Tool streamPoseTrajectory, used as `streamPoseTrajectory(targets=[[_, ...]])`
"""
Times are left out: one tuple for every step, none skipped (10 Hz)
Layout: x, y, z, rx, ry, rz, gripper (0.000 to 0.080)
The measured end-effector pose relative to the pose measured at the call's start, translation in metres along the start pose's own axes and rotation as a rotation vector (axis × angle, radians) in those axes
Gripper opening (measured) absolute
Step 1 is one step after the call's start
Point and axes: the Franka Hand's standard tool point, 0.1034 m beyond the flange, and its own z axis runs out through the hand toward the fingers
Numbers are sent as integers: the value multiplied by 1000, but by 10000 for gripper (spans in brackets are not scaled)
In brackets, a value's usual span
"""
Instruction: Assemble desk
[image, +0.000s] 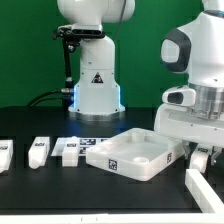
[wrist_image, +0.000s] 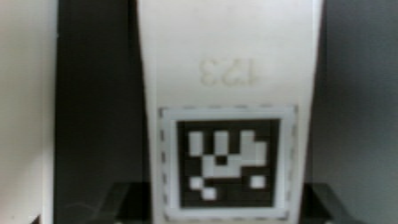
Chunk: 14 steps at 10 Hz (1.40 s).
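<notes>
The tool (image: 203, 156) is down at the bench (image: 30, 185), just beside the tabletop (image: 135, 156) on the exterior view's right. Its dark fingers (wrist_image: 125, 197) sit against the two long sides of a white square-section leg (wrist_image: 222, 80) and seem to be pinching it. The leg's square tag (wrist_image: 226, 165) faces the wrist camera. Above the tag is a raised marking reading 123, upside down.

The main risk is the hold itself. It looks to be near one end of the leg rather than at the middle, so on lifting the free length may droop or pivot between the smooth fingers. The leg would then reach a corner socket (image: 163, 156) tilted, and could jam or skate off the rim.

A second risk is the short gap to the tabletop. A sideways swing could knock it and shift the socket off its expected place.

The three other legs (image: 38, 150) lie left of the tabletop, the nearest close beside it, clear of this move.
</notes>
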Motion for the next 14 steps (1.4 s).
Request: streamPoseTrajectory(targets=[[0, 0, 0, 0, 0, 0, 442], [0, 0, 0, 0, 0, -1, 568], [2, 1, -5, 7, 2, -18, 568], [3, 2, -20, 20, -3, -27, 633], [5, 4, -40, 32, -18, -35, 645], [12, 8, -62, 42, -33, -61, 645], [24, 13, -76, 57, -33, -69, 648], [31, 16, -77, 59, -31, -62, 648], [28, 16, -74, 55, -34, -64, 648], [27, 16, -74, 55, -34, -66, 648], [28, 17, -73, 55, -34, -69, 648], [31, 24, -73, 58, -31, -158, 648], [39, 38, -81, 76, -27, -246, 648], [46, 52, -91, 90, -13, -354, 648]])
